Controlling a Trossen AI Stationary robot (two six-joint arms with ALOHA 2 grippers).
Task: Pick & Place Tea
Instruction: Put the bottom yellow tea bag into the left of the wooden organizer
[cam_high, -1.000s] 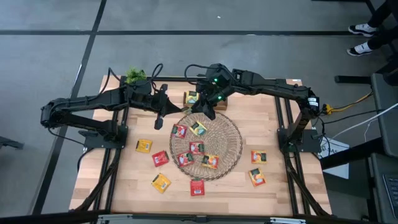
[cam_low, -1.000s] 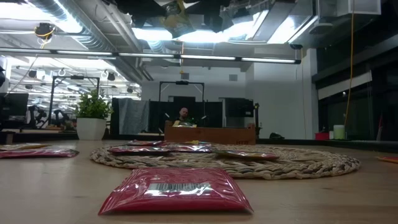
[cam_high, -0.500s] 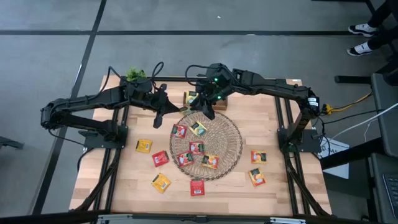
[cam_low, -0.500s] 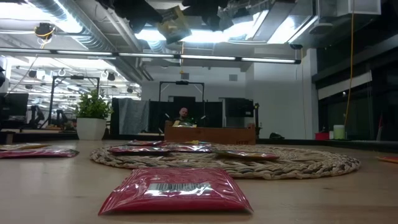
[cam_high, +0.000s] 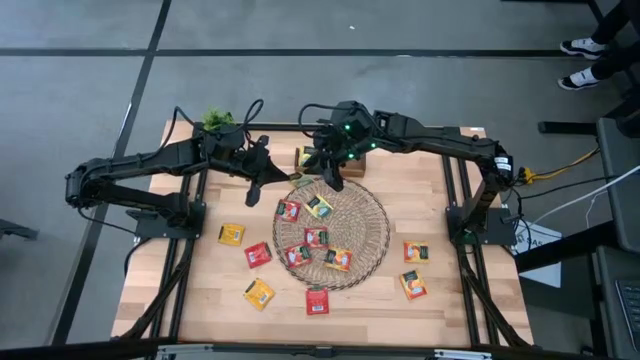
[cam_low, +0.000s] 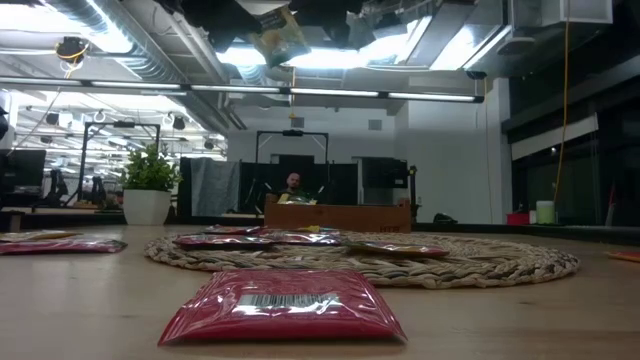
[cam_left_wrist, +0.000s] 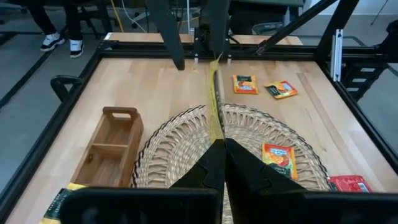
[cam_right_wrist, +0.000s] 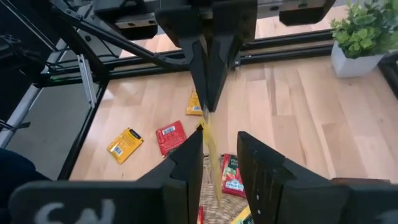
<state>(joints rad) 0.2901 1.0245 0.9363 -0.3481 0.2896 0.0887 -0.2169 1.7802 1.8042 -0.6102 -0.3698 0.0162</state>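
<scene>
Both arms meet above the far rim of the wicker mat (cam_high: 334, 236). Left gripper (cam_left_wrist: 217, 163) clamped tight on a yellow tea sachet (cam_left_wrist: 213, 99) held edge-on in the air; right gripper (cam_right_wrist: 214, 155) jaws partly apart around the same sachet. Other sachets lie on mat and table (cam_high: 440, 300).

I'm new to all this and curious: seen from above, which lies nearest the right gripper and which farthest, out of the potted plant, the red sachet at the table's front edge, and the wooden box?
From the right gripper:
1. Wooden box, just beside it at the table's back.
2. Potted plant, at the back left corner.
3. Red sachet, at the front edge, past the wicker mat.
</scene>
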